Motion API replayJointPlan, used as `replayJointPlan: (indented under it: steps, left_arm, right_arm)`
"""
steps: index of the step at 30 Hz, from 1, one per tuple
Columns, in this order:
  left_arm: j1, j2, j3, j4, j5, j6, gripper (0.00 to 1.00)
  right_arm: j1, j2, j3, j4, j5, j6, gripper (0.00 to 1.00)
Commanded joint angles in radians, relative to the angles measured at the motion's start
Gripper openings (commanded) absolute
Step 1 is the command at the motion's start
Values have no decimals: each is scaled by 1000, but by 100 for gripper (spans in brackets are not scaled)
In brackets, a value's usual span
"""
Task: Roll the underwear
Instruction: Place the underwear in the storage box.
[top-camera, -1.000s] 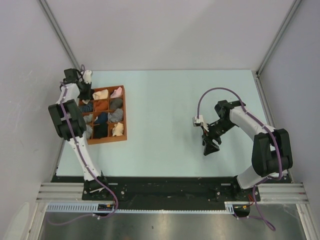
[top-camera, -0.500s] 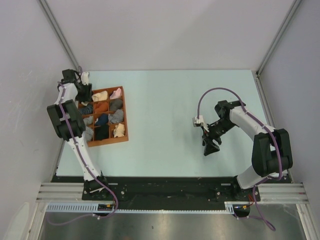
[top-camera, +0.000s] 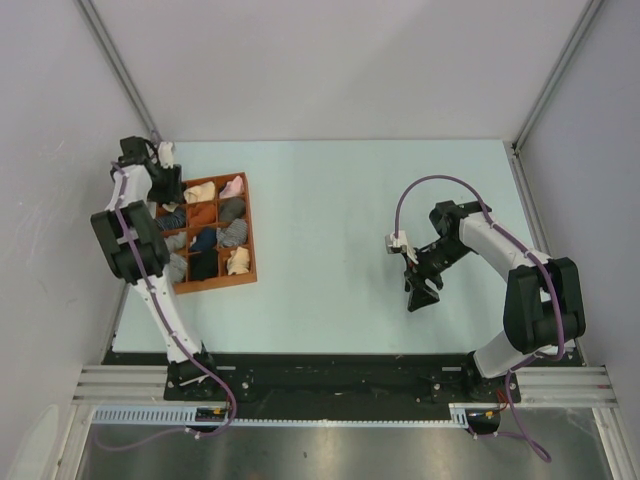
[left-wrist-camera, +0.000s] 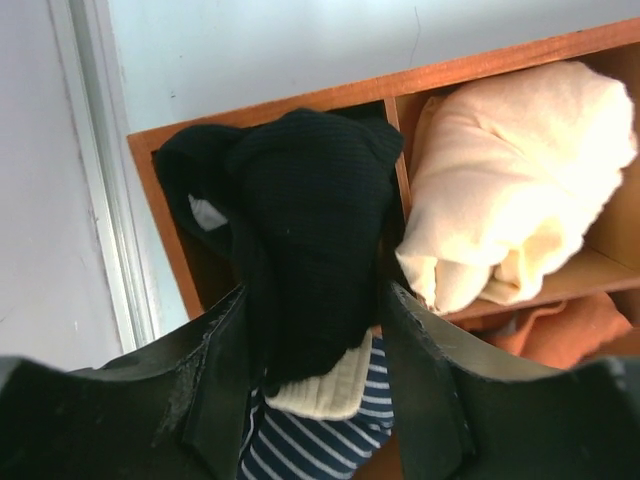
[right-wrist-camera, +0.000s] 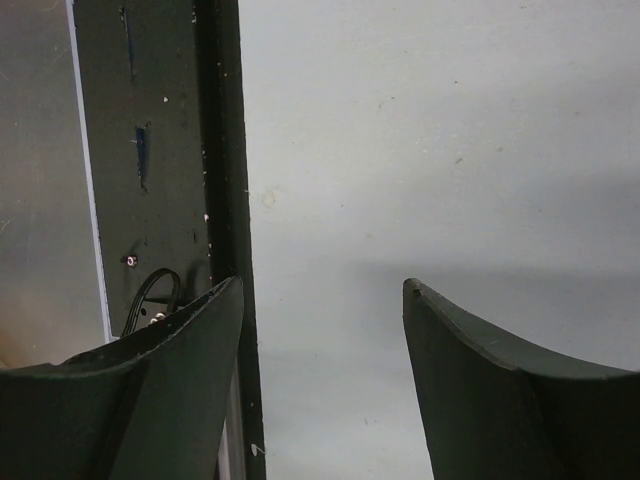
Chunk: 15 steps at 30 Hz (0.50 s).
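Being let go by left tool (left-wrist-camera: 315, 292): one underwear (left-wrist-camera: 300, 225) (black).

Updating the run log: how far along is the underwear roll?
Done: no tidy roll visible. In hand: left gripper opening around the bunched black underwear, over the corner compartment of the tray. Left: tucking it into the compartment, probably; right gripper open, empty.

Underwear (left-wrist-camera: 305, 230) at tray's (left-wrist-camera: 300, 99) far-left corner
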Motion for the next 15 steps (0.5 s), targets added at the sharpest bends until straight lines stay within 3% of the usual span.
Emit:
replayJointPlan:
  steps: [1,10,15]
  left_arm:
    - [15,-99,45,-80,43,-25,56]
    - [18,-128,49,-65,49,-40,54]
    - [18,-131,57,-71,58,-40,42]
  right_arm:
    - [-4,-21,23,-20,-27,-18,69]
    - [0,-18,23,-21,-28,-22,69]
    - [1,-12,22,-21,-27,-22,69]
